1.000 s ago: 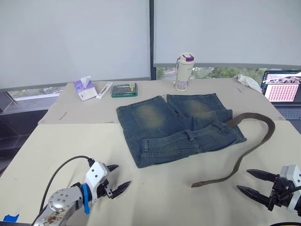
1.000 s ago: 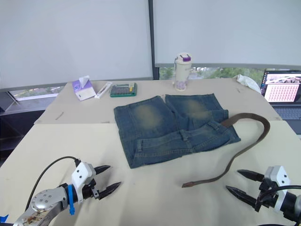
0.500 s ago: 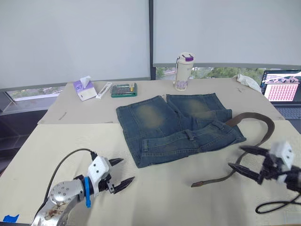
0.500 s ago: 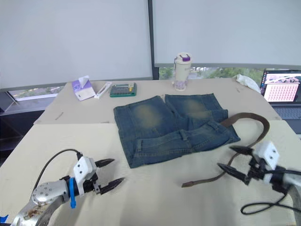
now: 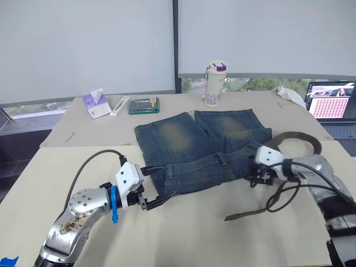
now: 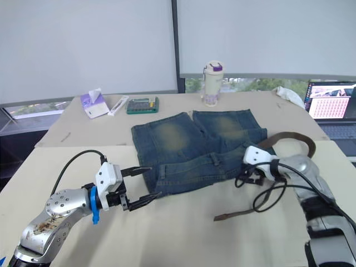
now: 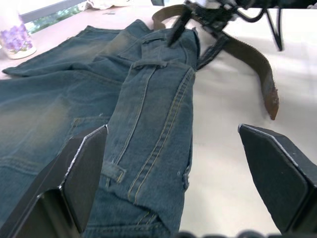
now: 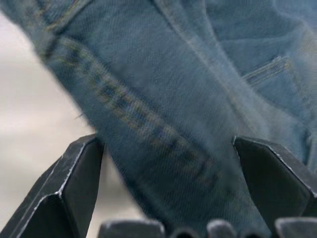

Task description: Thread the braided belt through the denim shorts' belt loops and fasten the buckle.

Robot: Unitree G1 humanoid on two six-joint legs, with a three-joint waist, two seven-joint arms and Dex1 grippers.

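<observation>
The denim shorts (image 5: 192, 142) lie flat mid-table, waistband toward me, with a belt loop (image 5: 225, 159) on it. The braided belt (image 5: 250, 212) lies right of them, curving from the shorts' right side round to a loose tip near me. I cannot make out the buckle. My left gripper (image 5: 167, 181) is open at the waistband's left corner, and the denim (image 7: 148, 114) lies between its fingers. My right gripper (image 5: 255, 179) is open at the waistband's right end, with denim (image 8: 163, 99) close between its fingers. The left wrist view also shows the belt (image 7: 252, 54).
The table's back edge holds a white bottle (image 5: 213, 83), a green box (image 5: 143, 104) and a tissue pack (image 5: 95, 104). A laptop (image 5: 331, 105) and a white cloth (image 5: 289, 94) sit at the far right. My right arm's black cable (image 5: 281, 192) loops over the belt.
Both grippers have moved from the table's near edge up to the shorts: the left to the waistband's left corner, the right across the belt to its right end. Shorts and belt lie unmoved.
</observation>
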